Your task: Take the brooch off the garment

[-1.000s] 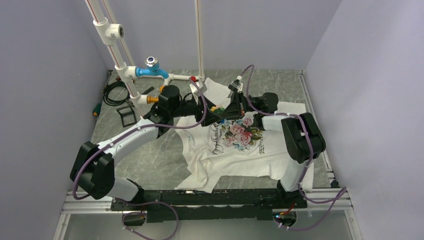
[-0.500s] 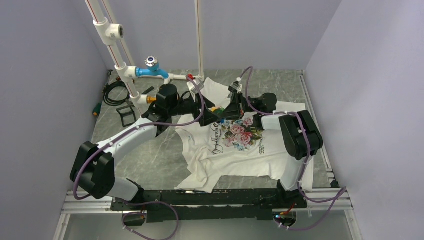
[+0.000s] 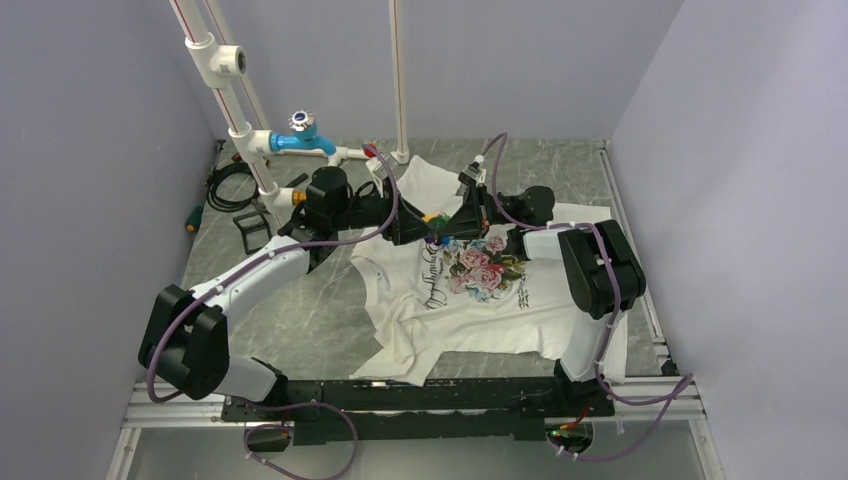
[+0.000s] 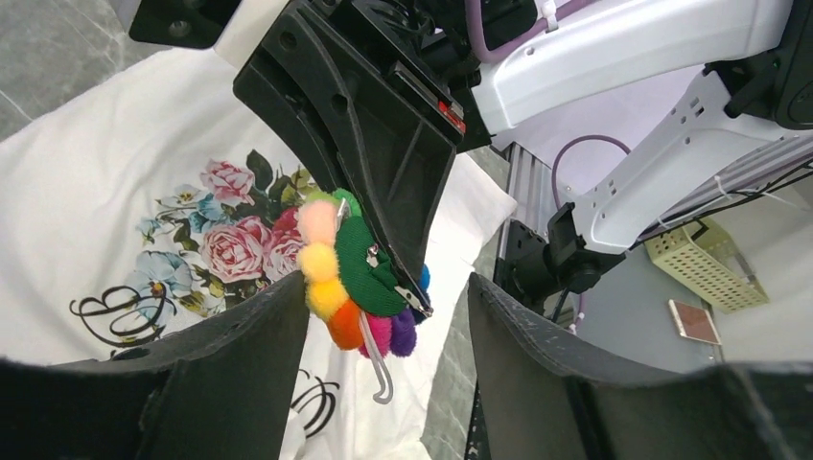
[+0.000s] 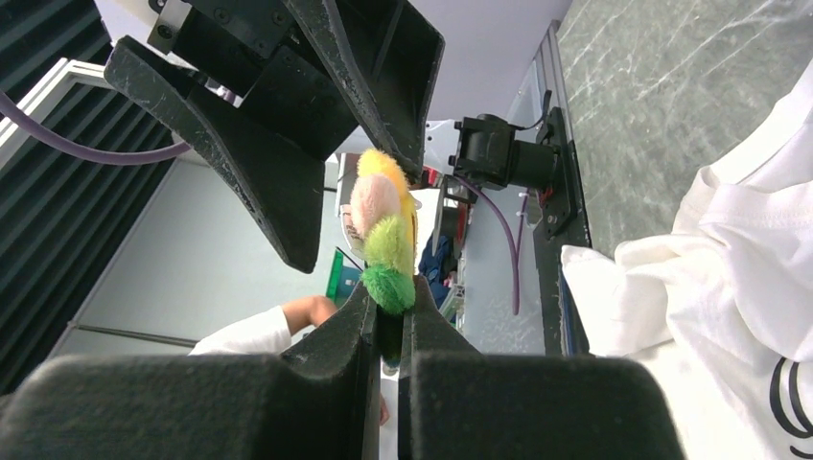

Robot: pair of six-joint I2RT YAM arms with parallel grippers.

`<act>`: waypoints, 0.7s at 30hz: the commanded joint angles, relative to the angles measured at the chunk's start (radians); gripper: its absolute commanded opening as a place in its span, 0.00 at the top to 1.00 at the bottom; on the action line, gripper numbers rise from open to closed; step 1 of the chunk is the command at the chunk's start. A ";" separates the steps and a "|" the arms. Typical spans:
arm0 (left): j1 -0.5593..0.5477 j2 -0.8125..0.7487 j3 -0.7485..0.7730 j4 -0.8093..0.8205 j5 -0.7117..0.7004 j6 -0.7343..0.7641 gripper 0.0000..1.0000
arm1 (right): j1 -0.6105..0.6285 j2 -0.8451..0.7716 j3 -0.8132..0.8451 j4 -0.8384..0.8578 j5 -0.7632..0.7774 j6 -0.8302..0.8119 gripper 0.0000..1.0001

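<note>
Left gripper [image 4: 383, 295] has eased back, fingers apart flanking the pom-pom brooch [image 4: 353, 278], which right gripper [image 5: 390, 293] clamps tight, pin [image 4: 376, 369] dangling clear of T-shirt [image 4: 96, 163]: removal apparently done.

One brooch [image 4: 355, 278], one garment [image 3: 470, 318], two arms (left arm [image 3: 250, 285], right arm [image 3: 595, 270]).

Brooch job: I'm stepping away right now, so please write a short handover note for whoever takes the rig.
Right gripper: shut on the brooch, holding it up above the garment.
Left gripper: open, with a finger on either side of the brooch.
Done: the brooch looks free of the garment; its pin hangs open with no cloth on it.
Left: carry the brooch clear of the garment and set it down, probably on the bare table.
</note>
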 commanded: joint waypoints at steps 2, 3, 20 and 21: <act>0.027 -0.011 -0.020 0.010 0.018 -0.085 0.39 | -0.004 -0.002 0.009 0.172 0.025 -0.023 1.00; 0.028 -0.007 -0.018 0.007 0.016 -0.086 0.41 | -0.004 -0.002 0.007 0.171 0.026 -0.024 1.00; -0.019 0.103 0.108 -0.180 -0.065 -0.038 0.49 | -0.079 -0.062 -0.105 -0.094 0.041 -0.216 1.00; -0.030 0.103 0.120 -0.206 -0.080 -0.016 0.48 | -0.085 -0.072 -0.113 -0.128 0.042 -0.243 1.00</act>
